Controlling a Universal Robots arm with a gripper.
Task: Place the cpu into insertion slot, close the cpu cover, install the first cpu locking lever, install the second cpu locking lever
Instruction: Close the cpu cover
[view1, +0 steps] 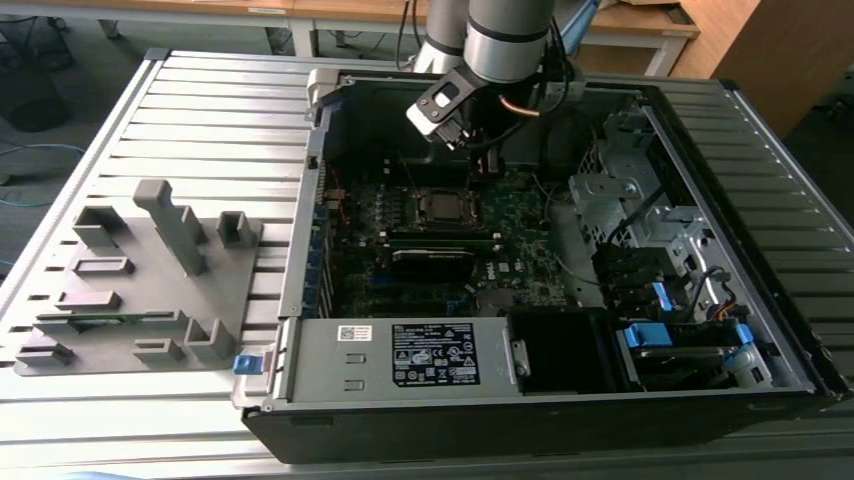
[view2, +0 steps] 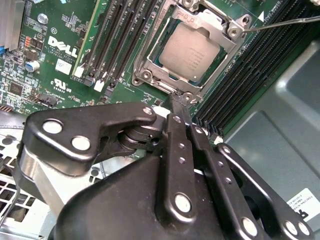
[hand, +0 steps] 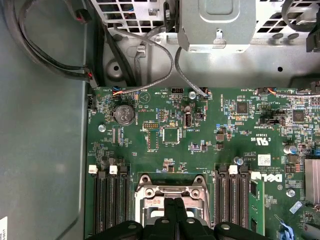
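the cpu (view2: 192, 52) is already sitting in the insertion slot (view2: 142, 77), grey face up. the cpu cover (view2: 220, 22) looks to be lying flat around it, framing the chip. a thin locking lever (view2: 285, 22) sticks out from one corner of the socket. the gripper (view2: 182, 112) hangs just above the socket's edge, fingers pinched together with nothing in them. it's all inside an open computer case (view1: 300, 250) on a slatted table (view1: 200, 110).

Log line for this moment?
cpu: seated | cpu cover: down around it | lever rod: swung out | gripper: shut, empty, beside cover
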